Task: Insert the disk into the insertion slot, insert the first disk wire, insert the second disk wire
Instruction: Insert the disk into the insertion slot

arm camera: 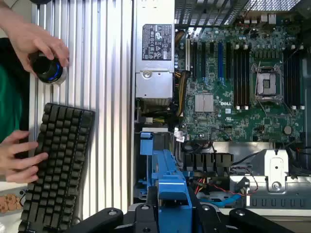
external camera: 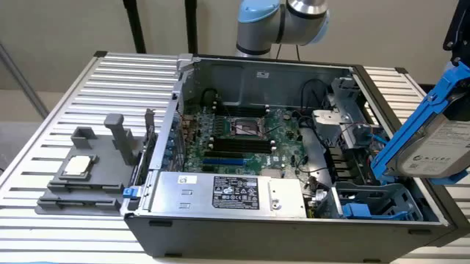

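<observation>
The disk (external camera: 438, 155), a grey-silver drive with a white label in a bright blue frame, hangs tilted above the open computer case at the exterior view's right. In the wrist view my gripper (arm camera: 170, 216) is shut on the disk's blue frame (arm camera: 167, 177), with a black finger on either side. The insertion slot (external camera: 376, 204), a blue-grey plastic cage with blue tabs, sits in the case's near right corner, below the disk and apart from it. No disk wires can be told apart among the cables.
A silver power supply box (external camera: 235, 192) with a black label lies along the case's front. The motherboard (external camera: 242, 132) lies behind it. A grey fixture (external camera: 81, 176) sits on the slatted table. A person's hands rest on a keyboard (arm camera: 53, 165) and a knob (arm camera: 47, 68).
</observation>
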### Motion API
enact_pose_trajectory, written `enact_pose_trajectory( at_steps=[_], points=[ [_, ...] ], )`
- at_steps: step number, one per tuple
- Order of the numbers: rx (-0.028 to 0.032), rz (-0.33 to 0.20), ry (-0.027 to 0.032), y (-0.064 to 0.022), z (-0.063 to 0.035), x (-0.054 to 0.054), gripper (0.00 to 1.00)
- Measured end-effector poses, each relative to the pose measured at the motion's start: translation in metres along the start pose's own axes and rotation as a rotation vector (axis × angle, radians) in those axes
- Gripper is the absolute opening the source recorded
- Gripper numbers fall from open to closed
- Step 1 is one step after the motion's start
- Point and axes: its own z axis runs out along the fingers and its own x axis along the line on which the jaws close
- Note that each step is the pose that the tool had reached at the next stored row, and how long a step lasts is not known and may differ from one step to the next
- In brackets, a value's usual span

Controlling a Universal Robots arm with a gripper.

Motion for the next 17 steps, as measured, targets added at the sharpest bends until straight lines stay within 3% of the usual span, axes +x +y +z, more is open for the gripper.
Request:
enact_pose_trajectory(
  at_steps=[14, 17],
  points=[
    [0.0000, 0.000, 0.0006, 0.0002, 0.0000, 0.0000, 0.33],
    [0.0003, 0.000, 0.0004, 0.0061, 0.0020, 0.0001, 0.33]
  ],
)
